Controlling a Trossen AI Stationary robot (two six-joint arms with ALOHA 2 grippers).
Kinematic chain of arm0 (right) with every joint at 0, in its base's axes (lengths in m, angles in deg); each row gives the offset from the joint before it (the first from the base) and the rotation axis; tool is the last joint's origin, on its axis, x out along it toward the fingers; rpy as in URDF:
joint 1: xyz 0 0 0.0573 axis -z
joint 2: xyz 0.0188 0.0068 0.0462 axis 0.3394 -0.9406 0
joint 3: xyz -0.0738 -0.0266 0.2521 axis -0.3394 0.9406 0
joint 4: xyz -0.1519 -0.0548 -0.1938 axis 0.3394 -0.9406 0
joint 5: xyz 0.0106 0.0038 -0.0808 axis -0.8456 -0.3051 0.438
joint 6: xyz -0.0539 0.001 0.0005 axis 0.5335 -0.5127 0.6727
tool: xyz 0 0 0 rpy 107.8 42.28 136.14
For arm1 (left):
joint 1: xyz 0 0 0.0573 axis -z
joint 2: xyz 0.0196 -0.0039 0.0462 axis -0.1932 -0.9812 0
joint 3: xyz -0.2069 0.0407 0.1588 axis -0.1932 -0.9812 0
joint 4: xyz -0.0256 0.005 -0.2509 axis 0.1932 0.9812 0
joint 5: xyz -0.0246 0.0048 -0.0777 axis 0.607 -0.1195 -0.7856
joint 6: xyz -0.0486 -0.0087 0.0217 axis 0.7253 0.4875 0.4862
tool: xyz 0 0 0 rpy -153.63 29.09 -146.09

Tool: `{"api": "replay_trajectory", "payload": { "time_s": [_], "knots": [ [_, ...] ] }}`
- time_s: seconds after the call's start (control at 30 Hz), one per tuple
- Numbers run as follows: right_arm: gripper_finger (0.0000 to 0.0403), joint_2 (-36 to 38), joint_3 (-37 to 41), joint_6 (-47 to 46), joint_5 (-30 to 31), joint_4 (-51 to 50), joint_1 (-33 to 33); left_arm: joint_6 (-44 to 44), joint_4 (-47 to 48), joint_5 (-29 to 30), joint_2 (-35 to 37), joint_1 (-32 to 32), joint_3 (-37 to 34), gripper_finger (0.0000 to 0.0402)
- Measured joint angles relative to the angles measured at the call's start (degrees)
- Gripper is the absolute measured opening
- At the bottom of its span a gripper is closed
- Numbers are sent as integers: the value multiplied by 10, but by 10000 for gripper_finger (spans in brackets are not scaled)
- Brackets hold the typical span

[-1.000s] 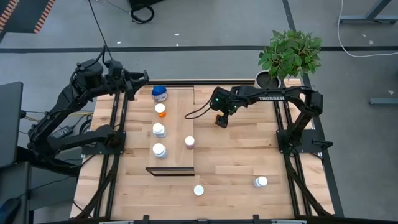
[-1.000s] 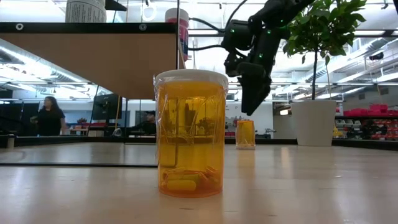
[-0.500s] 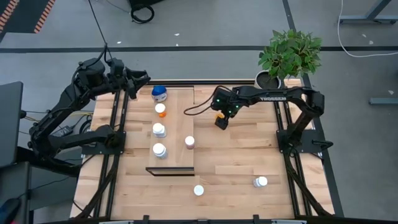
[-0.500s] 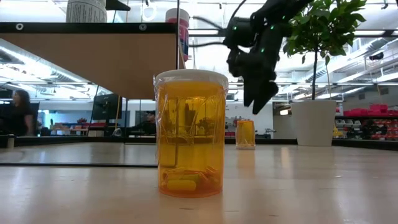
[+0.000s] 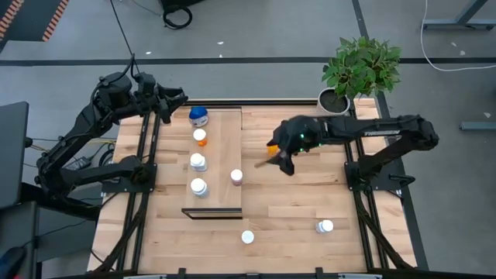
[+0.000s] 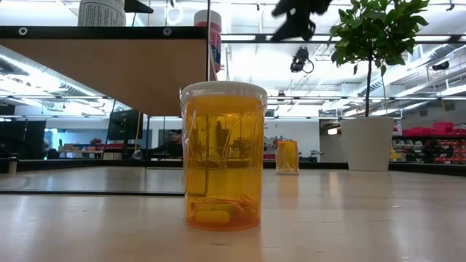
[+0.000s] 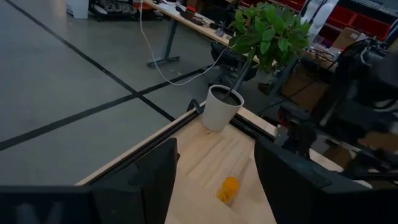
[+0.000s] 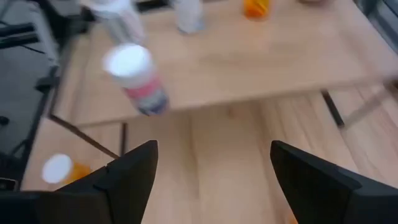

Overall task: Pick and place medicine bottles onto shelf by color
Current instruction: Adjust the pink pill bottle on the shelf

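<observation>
Slatted wooden worktop (image 5: 294, 203) carries the shelf (image 5: 219, 159), where the right pincer (image 5: 285, 164), released and empty, risks toppling the pink bottle (image 5: 236, 177) if it swings wide.

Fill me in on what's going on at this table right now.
A two-armed robot is sorting medicine bottles onto the shelf. Five bottles stand on it, among them a blue one and a pink one. The right gripper hovers open and empty beside the shelf, near an orange bottle. Another orange bottle and a white one wait on the table's near side. The left gripper is parked at the far corner.
</observation>
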Motion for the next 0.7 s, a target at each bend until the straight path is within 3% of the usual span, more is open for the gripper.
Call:
{"api": "replay_trajectory", "payload": {
  "time_s": [0.27,0.47,0.7],
  "knots": [
    [319,-33,0,-14,49,60,-82,-6,0,0,0,0,0,218],
    [319,-57,0,-32,92,148,-97,0,1,0,0,0,0,215],
    [319,-124,1,-68,81,204,-101,1,4,0,0,0,0,216]
  ]
}}
